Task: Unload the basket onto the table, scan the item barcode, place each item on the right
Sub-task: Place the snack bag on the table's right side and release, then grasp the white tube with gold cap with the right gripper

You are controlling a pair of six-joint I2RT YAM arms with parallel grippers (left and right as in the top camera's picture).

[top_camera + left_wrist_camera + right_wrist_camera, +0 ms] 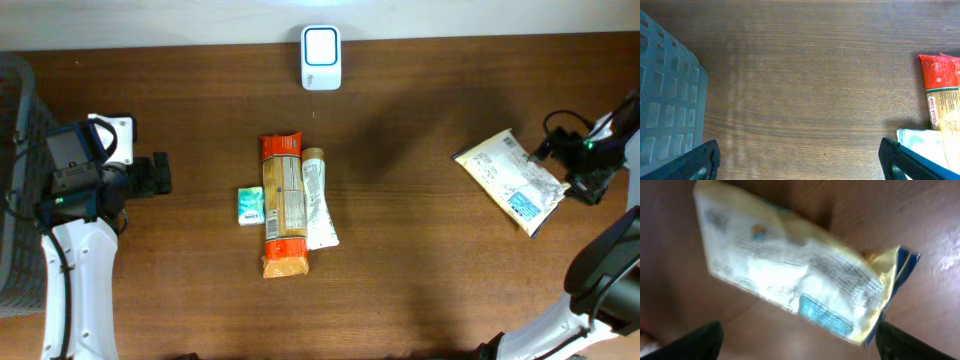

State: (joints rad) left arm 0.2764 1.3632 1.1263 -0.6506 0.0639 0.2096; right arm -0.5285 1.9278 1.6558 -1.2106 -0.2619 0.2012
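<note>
**Right side, nearest.** The right gripper (800,342), jaws spread wide and holding nothing, was poised at one end of the crinkled yellow-and-white foil pouch (790,275). The pouch lay printed face up on the brown wooden table (420,260). The limp film could have slid or buckled under closing jaws, and a creased or downturned code would probably not have read. No barcode could be made out in the blurred wrist view.

**Left side.** The left gripper (800,162), jaws likewise wide apart and empty, hung over bare wood near the grey plastic basket (665,100).

**Mid-table.** A small green box (251,206), a long orange pasta packet (283,205) and a white tube (318,200) lay side by side.

**Far edge.** The white barcode scanner (321,58) stood here. The way from the pouch to it appeared unobstructed, the cluster lying well off that line.
</note>
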